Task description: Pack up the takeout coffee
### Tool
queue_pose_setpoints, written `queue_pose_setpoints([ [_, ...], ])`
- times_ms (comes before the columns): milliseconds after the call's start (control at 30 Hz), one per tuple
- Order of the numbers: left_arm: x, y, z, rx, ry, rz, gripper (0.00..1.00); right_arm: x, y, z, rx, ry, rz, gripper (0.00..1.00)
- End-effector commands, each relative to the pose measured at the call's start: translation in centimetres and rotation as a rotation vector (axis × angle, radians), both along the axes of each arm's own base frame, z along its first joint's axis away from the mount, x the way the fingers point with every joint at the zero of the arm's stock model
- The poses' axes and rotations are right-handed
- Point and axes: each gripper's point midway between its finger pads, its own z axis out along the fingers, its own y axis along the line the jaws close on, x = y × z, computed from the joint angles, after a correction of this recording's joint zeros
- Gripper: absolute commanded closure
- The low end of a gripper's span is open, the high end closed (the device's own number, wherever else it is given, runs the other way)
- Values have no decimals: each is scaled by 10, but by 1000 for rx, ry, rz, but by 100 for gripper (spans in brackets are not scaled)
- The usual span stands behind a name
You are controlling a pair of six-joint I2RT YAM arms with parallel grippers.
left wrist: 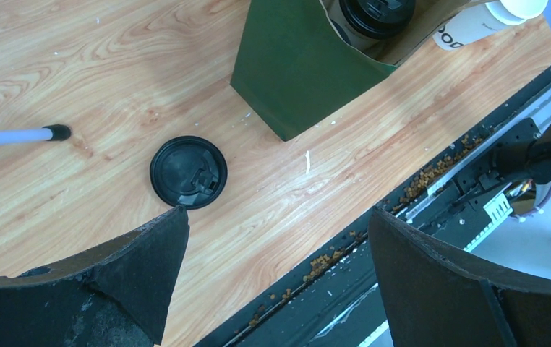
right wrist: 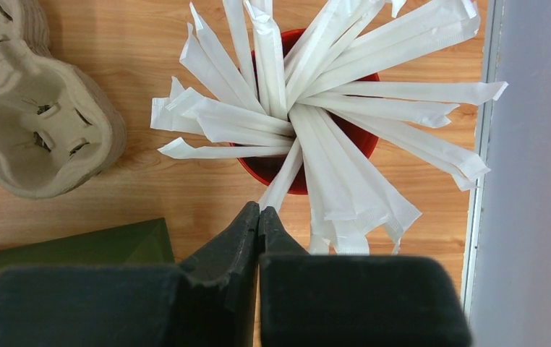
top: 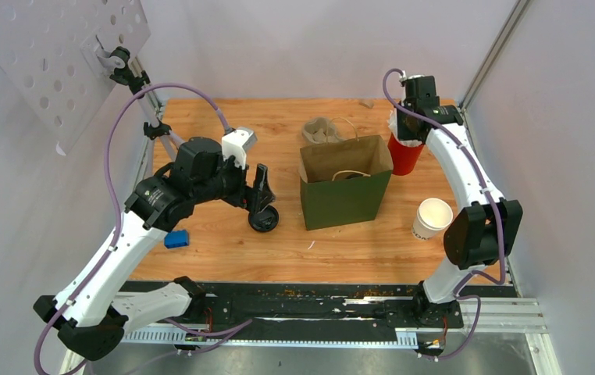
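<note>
One takeout coffee cup with its black lid (left wrist: 375, 14) stands inside the green paper bag (top: 345, 187). A second white cup (top: 432, 217) stands lidless to the right of the bag. A loose black lid (top: 264, 219) lies flat left of the bag. My left gripper (top: 261, 191) hovers over that lid, open and empty; in the left wrist view the lid (left wrist: 188, 172) lies just past the left fingertip. My right gripper (right wrist: 259, 211) is shut above the red cup of white stirrers (right wrist: 294, 108), and one stirrer's (right wrist: 283, 177) lower end runs into its tips.
A grey pulp carrier (top: 322, 129) sits behind the bag. A small blue object (top: 176, 239) lies at the left front. Walls close in the table's left, back and right sides. The black rail (top: 294, 301) holding the arm bases runs along the near edge.
</note>
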Motion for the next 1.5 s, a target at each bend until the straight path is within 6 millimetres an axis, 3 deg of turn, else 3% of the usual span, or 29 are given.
queue_pose_setpoints([
  [0,8,8,13,24,-68,20,0,5,-2,31,-17,-62,6,100],
  [233,11,14,12,53,-87,45,0,-9,0,61,13,-66,-3,100],
  [533,17,19,6,12,-102,127,0,-46,-12,140,40,-203,-66,100],
  [633,20,22,6,0,-115,162,0,-67,-10,167,89,-275,-61,100],
  [833,24,36,6,75,-130,199,0,-119,-12,193,140,-345,-49,100],
  [1000,27,40,9,84,-153,216,0,-166,-11,226,214,-466,-28,100],
  [1133,30,42,10,85,-168,235,0,-194,9,251,331,-563,80,100],
  [1367,33,41,13,85,-175,236,0,-233,38,257,493,-533,194,100],
  [1467,33,41,9,85,-164,243,0,-245,52,238,576,-442,216,100],
])
